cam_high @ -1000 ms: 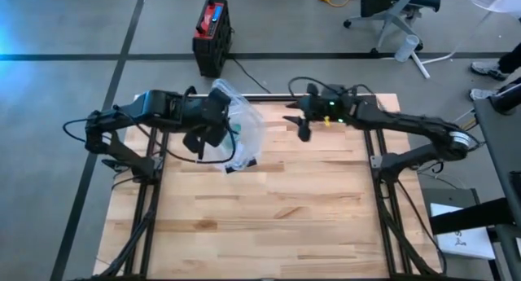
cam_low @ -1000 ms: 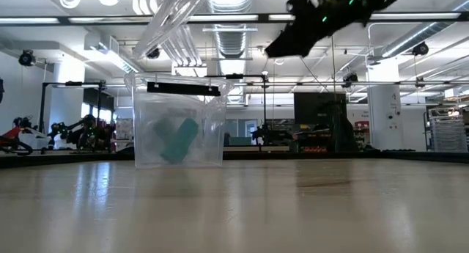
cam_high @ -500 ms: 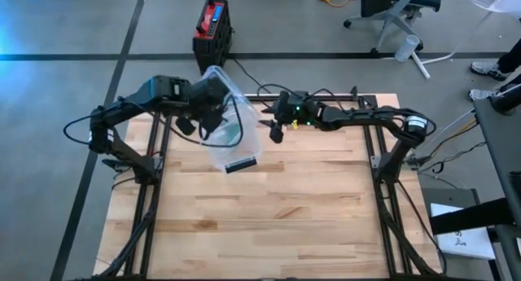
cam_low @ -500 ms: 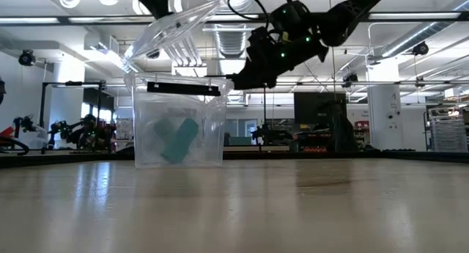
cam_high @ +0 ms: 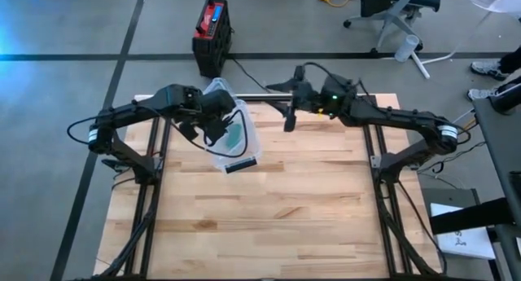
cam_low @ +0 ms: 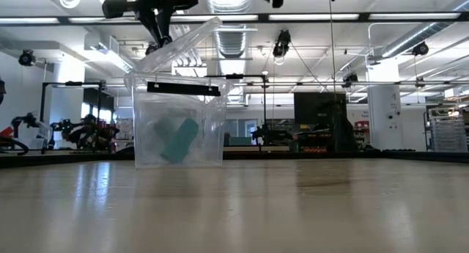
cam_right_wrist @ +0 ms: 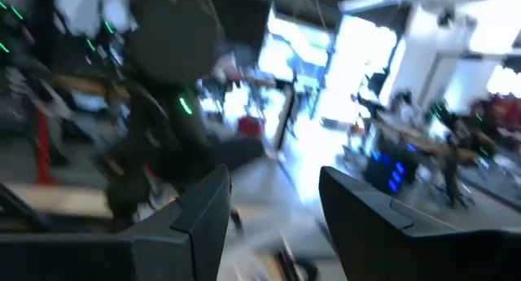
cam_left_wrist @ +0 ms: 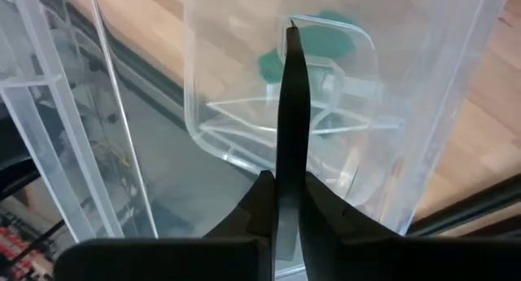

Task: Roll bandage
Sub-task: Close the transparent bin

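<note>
A clear plastic box (cam_high: 236, 147) stands near the table's far left, resting on its base (cam_low: 179, 161). A teal bandage roll (cam_low: 178, 141) leans inside it and also shows in the left wrist view (cam_left_wrist: 321, 45). The box's hinged clear lid (cam_low: 187, 44) stands tilted open over it. My left gripper (cam_low: 163, 39) is shut, above the box at the lid. My right gripper (cam_high: 286, 114) is open and empty, high over the table's far edge, to the right of the box. Its fingers (cam_right_wrist: 203, 208) stand apart. My left gripper meets the tilted lid's upper face (cam_low: 167, 46) with the tips of its shut fingers (cam_left_wrist: 289, 85). The fingers come from above, pointing down. The lid slopes up from the box's left rim, and the box rests on the table. Whether a lid edge sits between the fingers I cannot tell.
Bare wooden tabletop (cam_high: 277, 208) spreads toward the near edge and the right. A red and black case (cam_high: 212, 32) sits on the floor beyond the far edge. A black label (cam_high: 242, 163) marks the box's near side.
My left gripper has come down over the box, and the lid has tipped from steep to a lower slope. The box and roll have stayed put. My right gripper dipped toward the box, then rose and drew back toward the far edge.
</note>
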Available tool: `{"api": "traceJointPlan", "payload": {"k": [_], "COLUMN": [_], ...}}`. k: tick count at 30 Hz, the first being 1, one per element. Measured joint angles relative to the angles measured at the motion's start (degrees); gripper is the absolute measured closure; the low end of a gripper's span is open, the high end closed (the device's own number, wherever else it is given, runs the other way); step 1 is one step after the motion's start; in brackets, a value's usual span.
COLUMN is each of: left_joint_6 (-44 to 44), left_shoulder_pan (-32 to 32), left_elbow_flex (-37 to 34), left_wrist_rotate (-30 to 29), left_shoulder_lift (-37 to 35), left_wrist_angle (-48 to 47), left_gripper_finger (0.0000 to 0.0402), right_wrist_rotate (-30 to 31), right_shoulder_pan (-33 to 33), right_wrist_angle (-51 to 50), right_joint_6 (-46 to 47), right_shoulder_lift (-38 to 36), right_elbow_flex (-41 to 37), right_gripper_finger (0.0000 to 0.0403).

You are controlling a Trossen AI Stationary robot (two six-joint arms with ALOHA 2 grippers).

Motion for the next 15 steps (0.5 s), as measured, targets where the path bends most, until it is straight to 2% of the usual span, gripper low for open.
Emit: {"api": "traceJointPlan", "payload": {"k": [5, 11, 15], "left_joint_6": [0.9, 1.0, 0.8], "left_shoulder_pan": [0.3, 0.2, 0.1], "left_elbow_flex": [-0.3, -0.3, -0.3], "left_wrist_rotate": [0.8, 5.3, 4.8], "left_shoulder_lift": [0.8, 1.5, 1.5], "left_wrist_angle": [3.8, 9.0, 9.4], "left_gripper_finger": [0.0384, 0.0384, 0.0384], "right_wrist_rotate": [-4.4, -4.0, -3.9], "right_shoulder_pan": [2.3, 3.2, 2.9], "right_wrist_angle": [5.8, 2.7, 1.6], "right_joint_6": [6.3, 7.6, 7.5], "right_shoulder_lift": [0.9, 5.6, 7.4], "right_elbow_flex": [-0.5, -1.0, -1.0], "right_gripper_finger": [0.0220, 0.0220, 0.0220]}}
